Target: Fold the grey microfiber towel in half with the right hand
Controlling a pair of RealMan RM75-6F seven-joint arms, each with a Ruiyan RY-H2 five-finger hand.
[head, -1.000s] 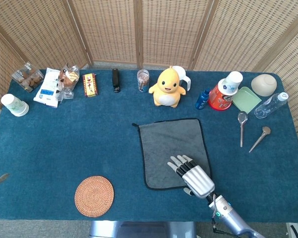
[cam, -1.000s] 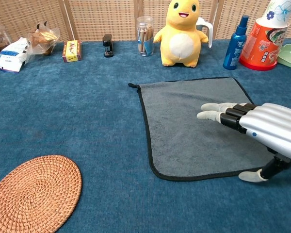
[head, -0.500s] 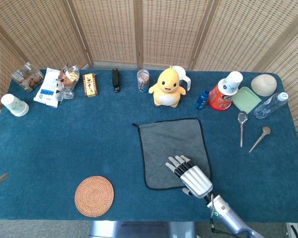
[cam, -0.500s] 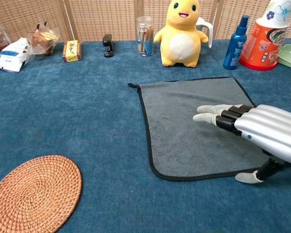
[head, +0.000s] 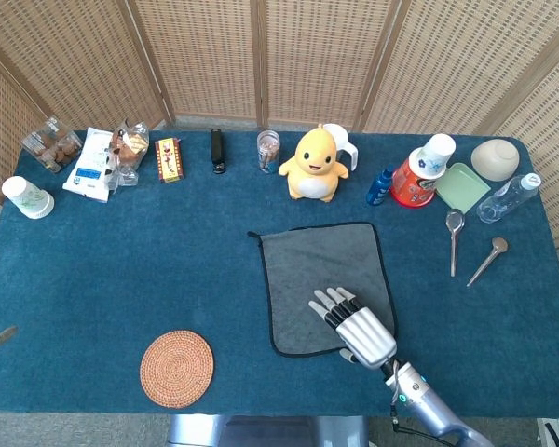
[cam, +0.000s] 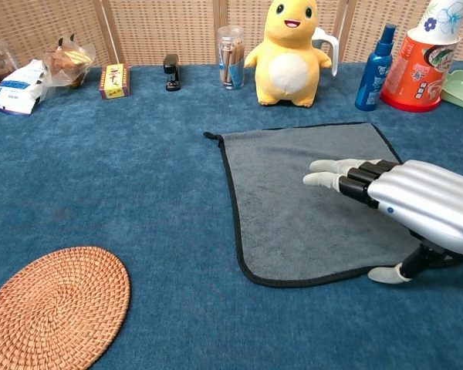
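Observation:
The grey microfiber towel (head: 317, 270) (cam: 301, 193) with its black edging lies flat and unfolded on the blue table. My right hand (head: 354, 328) (cam: 401, 204) hovers flat over the towel's near right part, fingers stretched out and pointing to the far left. Its thumb sits just off the near edge of the towel. The hand holds nothing. The left hand is out of the chest view, with only its fingertips showing at the left edge of the head view.
A yellow plush duck (head: 312, 166), a spray bottle (head: 380, 185) and an orange cup stack (head: 417, 173) stand behind the towel. A woven coaster (head: 176, 368) lies at the near left. Two spoons (head: 454, 238) lie to the right, snack packs (head: 107, 158) at the far left.
My right hand has slid a little to the left over the towel. The towel itself lies as before.

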